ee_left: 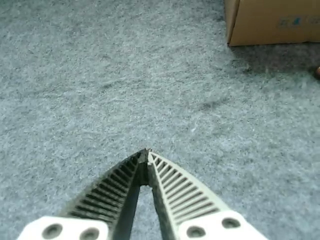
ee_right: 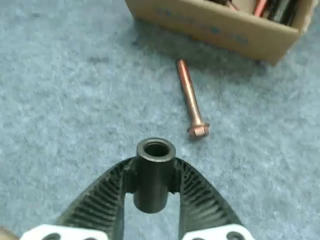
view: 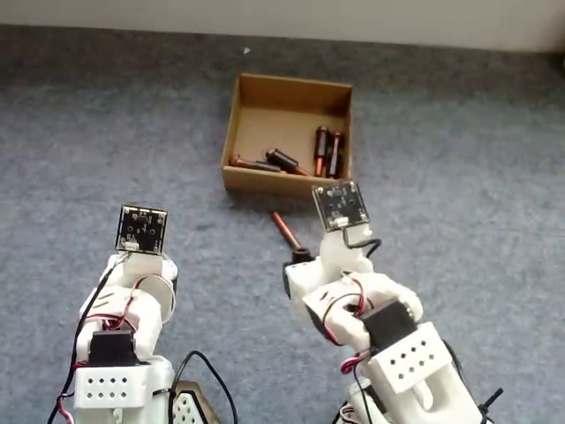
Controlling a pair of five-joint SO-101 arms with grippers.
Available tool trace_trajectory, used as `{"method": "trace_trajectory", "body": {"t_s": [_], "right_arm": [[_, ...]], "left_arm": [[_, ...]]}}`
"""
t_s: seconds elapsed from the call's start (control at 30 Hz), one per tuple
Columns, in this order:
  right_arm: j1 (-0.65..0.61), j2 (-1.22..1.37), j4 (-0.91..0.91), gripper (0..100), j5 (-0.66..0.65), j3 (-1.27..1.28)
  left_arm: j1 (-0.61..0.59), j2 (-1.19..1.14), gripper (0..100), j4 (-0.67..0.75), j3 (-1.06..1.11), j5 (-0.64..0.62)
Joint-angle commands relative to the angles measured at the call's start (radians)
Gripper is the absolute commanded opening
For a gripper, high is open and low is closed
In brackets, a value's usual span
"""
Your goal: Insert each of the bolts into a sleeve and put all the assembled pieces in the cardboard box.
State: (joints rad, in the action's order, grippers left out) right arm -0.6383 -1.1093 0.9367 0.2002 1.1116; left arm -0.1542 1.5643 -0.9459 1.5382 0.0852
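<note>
sleeve point(ee_right: 155, 172), loose bolt point(ee_right: 190, 97), cardboard box point(ee_right: 215, 22) beyond

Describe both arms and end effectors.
On the left arm and right arm: white plastic shells, black motors, red and black wires, a square dark circuit board each. On the left end effector and right end effector: ribbed fingers, white bases.

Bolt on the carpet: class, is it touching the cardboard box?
Apart. The right wrist view shows bare carpet between the tip of the bolt and the wall of the cardboard box; the high view agrees.
</note>
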Motion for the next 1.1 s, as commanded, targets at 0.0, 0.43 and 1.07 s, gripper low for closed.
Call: {"method": "trace_trajectory", "body": {"t_s": [0.0,0.43,1.07], "right_arm": [[-0.002,-0.105,-0.317,0.5,-0.011,0.139],[-0.007,-0.429,-1.02,0.5,-0.37,0.634],[-0.001,-0.728,-1.076,0.5,-0.413,0.713]], "left_arm": [[-0.012,0.007,1,0.02,-0.004,0.008],[-0.012,0.007,1,0.06,-0.022,0.008],[0.183,-0.326,3,-0.04,-0.588,0.0]]}}
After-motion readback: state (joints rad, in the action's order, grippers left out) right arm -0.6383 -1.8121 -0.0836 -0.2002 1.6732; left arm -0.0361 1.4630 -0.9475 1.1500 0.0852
